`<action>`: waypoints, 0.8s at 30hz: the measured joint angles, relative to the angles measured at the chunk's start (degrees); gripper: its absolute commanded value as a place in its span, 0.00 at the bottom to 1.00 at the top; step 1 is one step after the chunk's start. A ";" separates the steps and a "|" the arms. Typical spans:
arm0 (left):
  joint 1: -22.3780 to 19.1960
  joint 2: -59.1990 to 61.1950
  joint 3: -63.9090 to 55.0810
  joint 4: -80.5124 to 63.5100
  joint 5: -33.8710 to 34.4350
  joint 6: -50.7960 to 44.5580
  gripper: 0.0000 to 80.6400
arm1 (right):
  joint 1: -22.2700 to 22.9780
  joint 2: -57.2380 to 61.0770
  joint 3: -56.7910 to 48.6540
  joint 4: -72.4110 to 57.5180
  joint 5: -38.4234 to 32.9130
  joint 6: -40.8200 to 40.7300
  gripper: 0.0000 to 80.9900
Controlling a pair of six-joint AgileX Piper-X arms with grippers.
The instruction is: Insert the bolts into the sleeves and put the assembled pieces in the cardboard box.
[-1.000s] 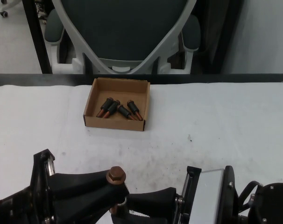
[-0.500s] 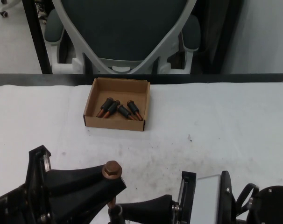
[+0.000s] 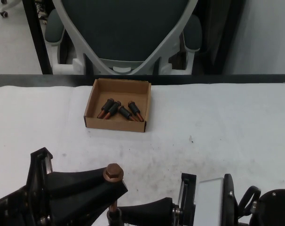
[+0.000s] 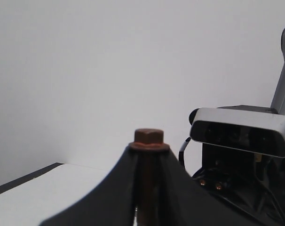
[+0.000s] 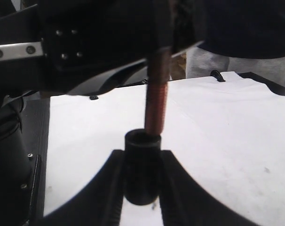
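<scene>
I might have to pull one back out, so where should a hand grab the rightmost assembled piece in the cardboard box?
Probably best to take the rightmost assembled piece by its black sleeve, coming straight down from above. It lies flat in the cardboard box, whose walls would block a sideways approach.

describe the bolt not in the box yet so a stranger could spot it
At the near edge of the white bench, the left gripper holds a copper-coloured bolt upright, hex head on top. Unlike the four pieces in the cardboard box, its thread is bare.
</scene>
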 measured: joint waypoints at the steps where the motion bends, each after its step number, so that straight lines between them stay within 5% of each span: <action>1: 0.00 0.00 0.00 0.00 0.13 -0.19 0.01 | 0.00 0.00 0.00 0.00 0.00 0.00 0.00; 24: 0.00 0.00 0.00 0.00 1.82 -3.01 0.01 | 0.00 0.00 0.00 -0.74 0.00 0.00 0.00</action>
